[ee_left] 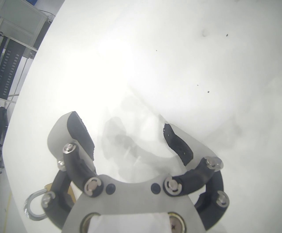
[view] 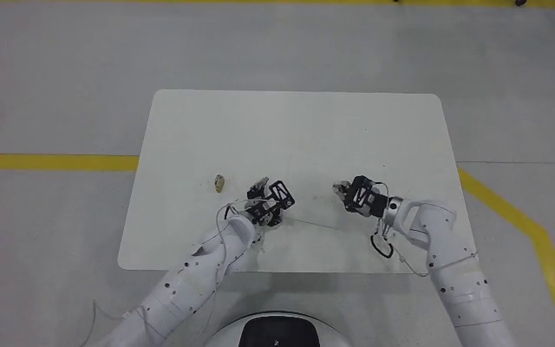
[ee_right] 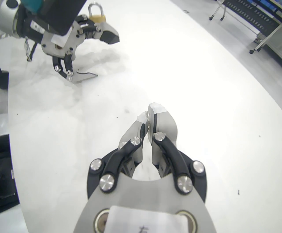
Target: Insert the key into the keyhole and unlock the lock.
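Key pinched, padlock off to my left

My right claw (ee_right: pixel 148 113) is clenched on the small key (ee_right: pixel 149 121). My left claw (ee_left: pixel 120 123) hangs released near the padlock (view: pixel 219 182), which lies well in from the table (view: pixel 347 130) edges.

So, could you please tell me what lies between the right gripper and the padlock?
The left gripper, open, stands between the right gripper and the padlock, as the top view and the right wrist view show.
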Controlling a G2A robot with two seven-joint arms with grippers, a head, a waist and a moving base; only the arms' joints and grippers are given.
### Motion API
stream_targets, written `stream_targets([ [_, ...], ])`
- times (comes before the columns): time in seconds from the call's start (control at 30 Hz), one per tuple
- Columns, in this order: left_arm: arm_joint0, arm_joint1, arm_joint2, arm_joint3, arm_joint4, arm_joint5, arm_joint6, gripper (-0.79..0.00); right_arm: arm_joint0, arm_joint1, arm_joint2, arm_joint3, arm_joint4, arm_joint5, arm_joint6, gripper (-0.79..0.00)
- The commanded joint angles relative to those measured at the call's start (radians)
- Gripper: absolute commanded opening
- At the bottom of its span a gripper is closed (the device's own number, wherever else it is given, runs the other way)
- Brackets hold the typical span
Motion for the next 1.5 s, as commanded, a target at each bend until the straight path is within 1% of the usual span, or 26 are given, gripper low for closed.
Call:
stream_targets([
  [0.0, 0.012, 0.002, -0.020, -0.036, -0.013, 0.008, 0.019, 0.000, -0.026, 0.005, 0.041, -0.015, 0.040, -0.002, -0.029, -0.785],
  [0.1, 0.043, 0.009, -0.068, -0.122, -0.070, -0.005, 0.053, 0.000, -0.065, 0.013, 0.094, -0.039, 0.093, -0.008, -0.056, -0.785],
  [0.23, 0.102, 0.025, -0.135, -0.270, -0.084, -0.024, 0.103, 0.000, -0.103, 0.018, 0.131, -0.072, 0.133, -0.003, -0.063, -0.785],
  [0.3, 0.132, 0.033, -0.168, -0.334, -0.064, -0.020, 0.122, 0.000, -0.116, 0.019, 0.140, -0.088, 0.140, 0.006, -0.061, -0.785],
  [0.37, 0.165, 0.040, -0.201, -0.386, -0.051, -0.010, 0.138, 0.000, -0.129, 0.020, 0.146, -0.102, 0.149, 0.016, -0.063, -0.785],
  [0.47, 0.210, 0.049, -0.262, -0.445, -0.074, -0.002, 0.169, 0.000, -0.143, 0.021, 0.151, -0.118, 0.159, 0.017, -0.066, -0.785],
  [0.53, 0.244, 0.055, -0.314, -0.476, -0.106, -0.001, 0.175, 0.000, -0.143, 0.021, 0.151, -0.118, 0.159, 0.017, -0.066, -0.785],
  [0.57, 0.259, 0.059, -0.340, -0.488, -0.122, -0.016, 0.169, 0.000, -0.143, 0.021, 0.151, -0.118, 0.159, 0.017, -0.066, -0.785],
  [0.8, 0.259, 0.059, -0.340, -0.488, -0.122, -0.016, 0.169, 0.000, -0.143, 0.021, 0.151, -0.118, 0.159, 0.017, -0.066, -0.785],
  [0.87, 0.265, 0.059, -0.345, -0.483, -0.135, -0.023, 0.187, 0.000, -0.148, 0.018, 0.145, -0.104, 0.225, 0.023, -0.086, -0.785],
  [0.9, 0.275, 0.057, -0.355, -0.492, -0.215, -0.030, 0.217, 0.000, -0.146, 0.015, 0.141, -0.094, 0.280, 0.025, -0.089, -0.785],
  [0.97, 0.291, 0.055, -0.405, -0.504, -0.420, -0.063, 0.271, 0.000, -0.134, 0.012, 0.130, -0.064, 0.415, -0.008, -0.074, -0.785],
  [1.03, 0.307, 0.054, -0.463, -0.509, -0.708, -0.137, 0.283, 0.000, -0.116, 0.011, 0.115, -0.037, 0.546, -0.051, -0.032, -0.785],
  [1.1, 0.309, 0.056, -0.527, -0.495, -1.046, -0.231, 0.233, 0.000, -0.097, 0.012, 0.099, -0.011, 0.669, -0.099, 0.017, -0.785],
  [1.13, 0.305, 0.058, -0.557, -0.480, -1.194, -0.269, 0.190, 0.000, -0.086, 0.012, 0.088, 0.001, 0.732, -0.118, 0.043, -0.785],
  [1.2, 0.291, 0.064, -0.595, -0.440, -1.476, -0.331, 0.073, 0.000, -0.066, 0.014, 0.066, 0.020, 0.851, -0.153, 0.098, -0.785],
  [1.23, 0.277, 0.069, -0.608, -0.409, -1.596, -0.328, -0.017, 0.000, -0.057, 0.016, 0.054, 0.026, 0.909, -0.171, 0.125, -0.785],
  [1.27, 0.253, 0.074, -0.632, -0.382, -1.651, -0.294, -0.092, 0.000, -0.047, 0.018, 0.043, 0.026, 0.955, -0.175, 0.158, -0.785],
  [1.3, 0.253, 0.074, -0.632, -0.382, -1.651, -0.294, -0.092, 0.000, -0.040, 0.022, 0.037, 0.020, 0.985, -0.175, 0.193, -0.785],
  [1.33, 0.253, 0.074, -0.632, -0.382, -1.651, -0.294, -0.092, 0.000, -0.038, 0.023, 0.036, 0.018, 0.995, -0.175, 0.203, -0.785],
  [1.47, 0.253, 0.074, -0.632, -0.382, -1.651, -0.294, -0.092, 0.000, -0.038, 0.023, 0.036, 0.018, 0.995, -0.175, 0.203, -0.785],
])
